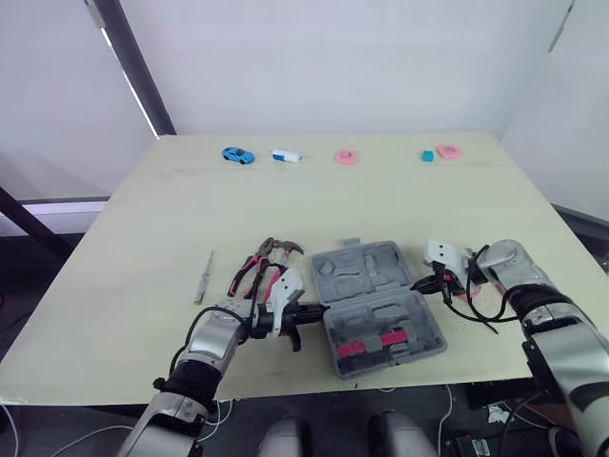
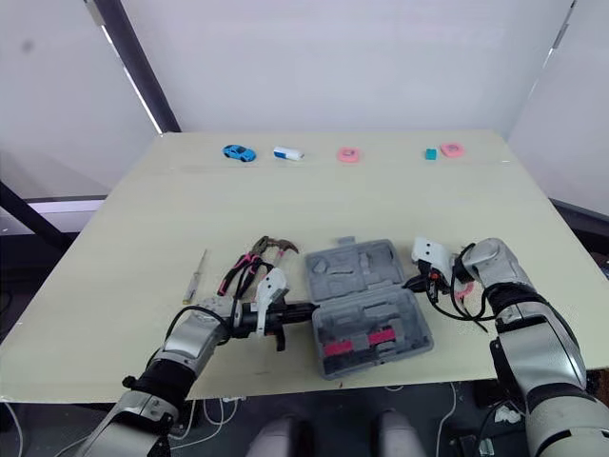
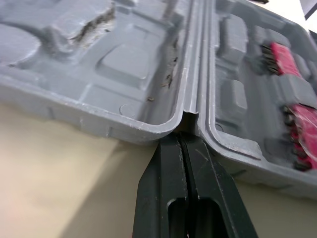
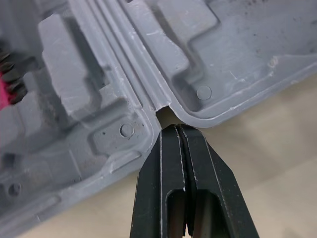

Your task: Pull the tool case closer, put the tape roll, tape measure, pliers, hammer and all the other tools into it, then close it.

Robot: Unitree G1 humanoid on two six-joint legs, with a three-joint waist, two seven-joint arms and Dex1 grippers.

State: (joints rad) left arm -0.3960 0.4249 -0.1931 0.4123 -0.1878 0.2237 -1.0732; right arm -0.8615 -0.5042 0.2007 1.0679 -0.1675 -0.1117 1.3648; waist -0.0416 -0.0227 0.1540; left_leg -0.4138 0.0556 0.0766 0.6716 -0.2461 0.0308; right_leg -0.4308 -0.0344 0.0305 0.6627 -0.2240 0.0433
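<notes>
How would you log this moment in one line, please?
tool case open | left gripper shut at hinge | right gripper likewise | pliers outside

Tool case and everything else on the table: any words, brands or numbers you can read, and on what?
None readable.
The case shows plain grey moulding without lettering.
The pliers and the blue car at the far edge are too small to show any print.

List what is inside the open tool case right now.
The tool case holds empty grey moulded recesses, plus two pink strips in its near half. What lies under those strips is covered.
</notes>
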